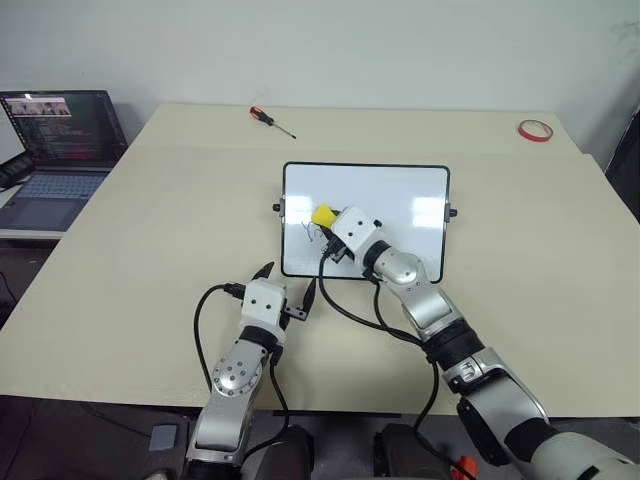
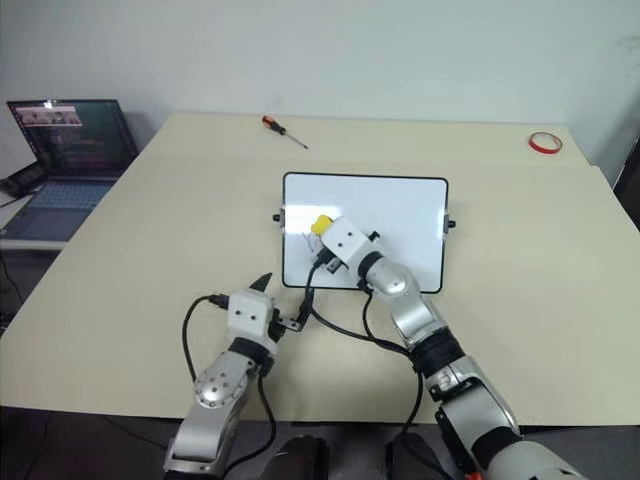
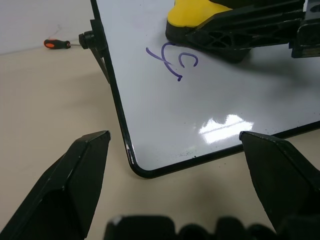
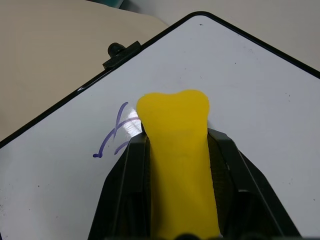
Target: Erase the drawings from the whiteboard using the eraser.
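Right gripper (image 4: pixel 175 150) clamps eraser (image 4: pixel 175 125), covering part of drawings (image 4: pixel 112 137).

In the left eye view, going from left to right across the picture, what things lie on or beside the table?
Laptop → red-handled screwdriver → yellow eraser held by the right gripper on the whiteboard → red tape ring.

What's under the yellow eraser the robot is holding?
The whiteboard lies under the eraser, which the right gripper holds. A purple squiggle pokes out beside it. Whether more marks hide beneath the eraser cannot be seen.
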